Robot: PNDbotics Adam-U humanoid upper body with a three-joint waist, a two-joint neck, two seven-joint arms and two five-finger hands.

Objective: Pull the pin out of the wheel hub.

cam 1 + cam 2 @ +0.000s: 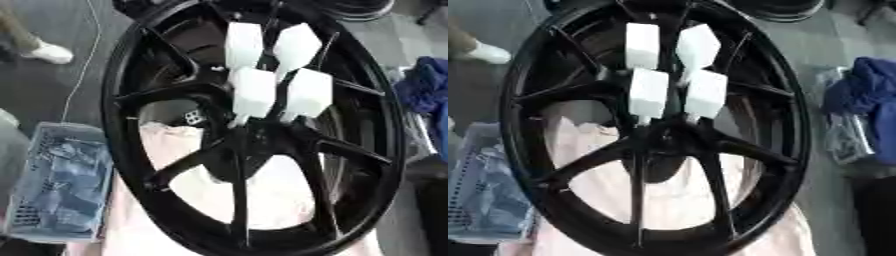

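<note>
Black spoked wheel point(254, 135) filled the view, lying over a pale pink cloth point(166, 150). Four white blocks point(271, 70) stood clustered just above the hub point(249, 142), toward 12 o'clock of center; the lower two tapered to thin stems that ran down into the hub area. Judged those to be the pins point(647, 92), though I couldn't tell which one the task meant. No robot hand showed in either view, so hand state: can't say. Task looked not yet started, all four blocks seated. A grey basket point(57, 180) with blue contents sat at 8 o'clock of the wheel, blue fabric point(872, 100) at 3 o'clock, both well apart from the hub. For the pull: I'd come in from 12 o'clock, wrap fingers round one lower block on its flat sides, and draw straight along the stem axis, no sideways lever, since the neighbours stood just beside it. The wheel may shift on the cloth, so bracing the rim with the other hand seemed wise.
</note>
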